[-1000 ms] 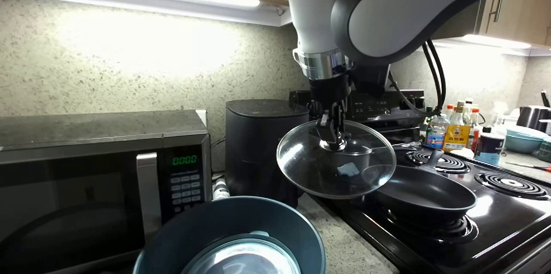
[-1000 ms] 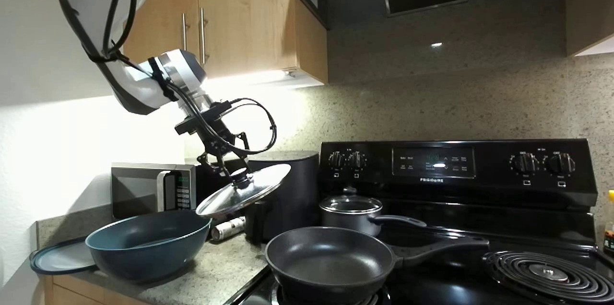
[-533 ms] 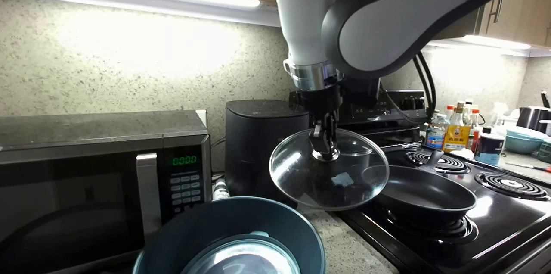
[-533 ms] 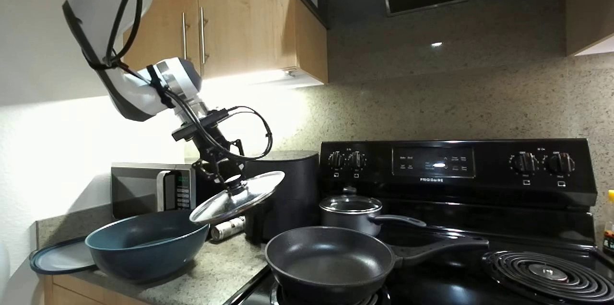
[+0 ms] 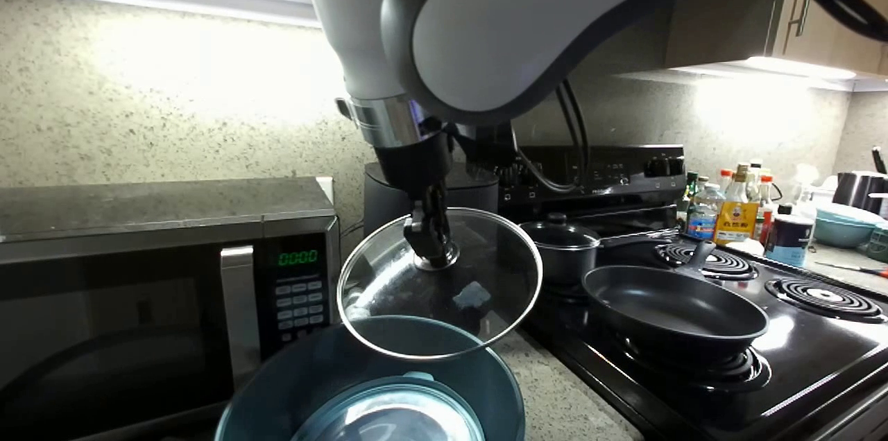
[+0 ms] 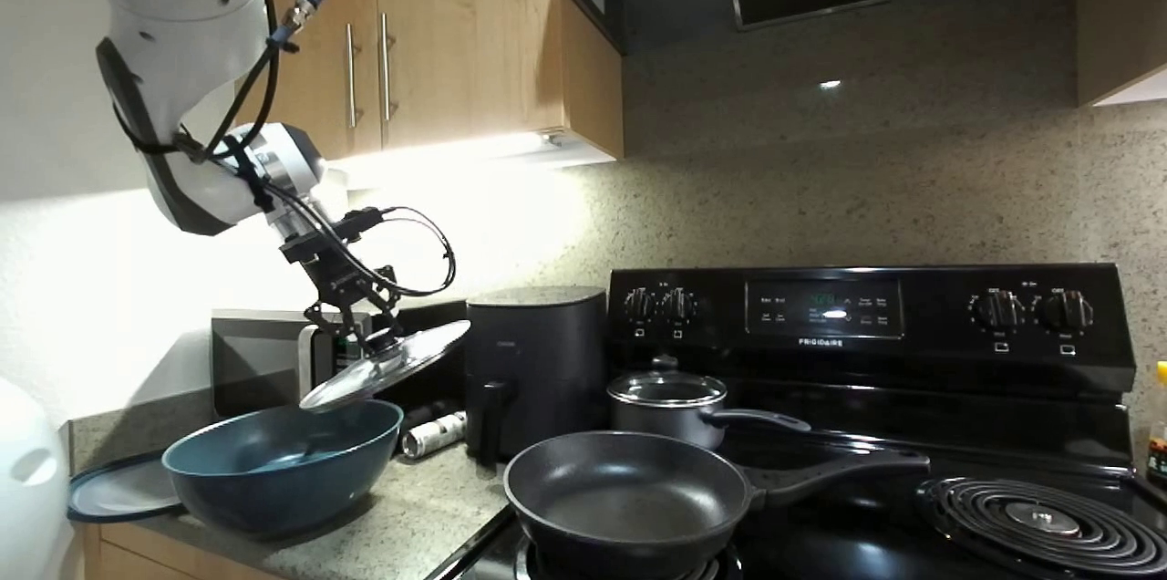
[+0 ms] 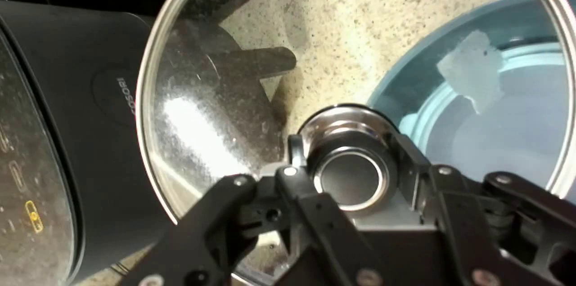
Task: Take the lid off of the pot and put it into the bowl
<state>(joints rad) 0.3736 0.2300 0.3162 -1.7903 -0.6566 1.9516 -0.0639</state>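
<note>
The gripper (image 7: 350, 155) is clenched on the dark round knob (image 7: 351, 180) at the middle of the glass lid (image 5: 438, 290), one finger (image 7: 296, 150) to either side. The lid hangs tilted in the air from that hold, its top face turned up toward the gripper. In an exterior view that catches it almost edge-on, its long axis slopes from a low edge at the left, above the rim of the bowl (image 6: 273, 507), to a high edge at the right, toward the air fryer (image 6: 538, 370); the knob points up and to the left there. In the wrist view, part of the bowl shows through the glass on one side and part of the air fryer on the opposite side; a pale patch (image 7: 472, 70) marks the glass on the bowl's side.

The bowl stands upright on the tabletop (image 6: 428, 516), mouth upward, with a paler, shiny round shape (image 5: 409, 420) inside it. Farther out, well apart from the lid, the black frying pan (image 6: 629, 493) rests on the stove (image 6: 839, 530), its dark inside open to view; its long handle (image 6: 848, 472) reaches to the right and slightly upward in an exterior view. Behind the frying pan stands a saucepan (image 6: 656, 423) topped by a smaller glass lid (image 6: 666, 390).
</note>
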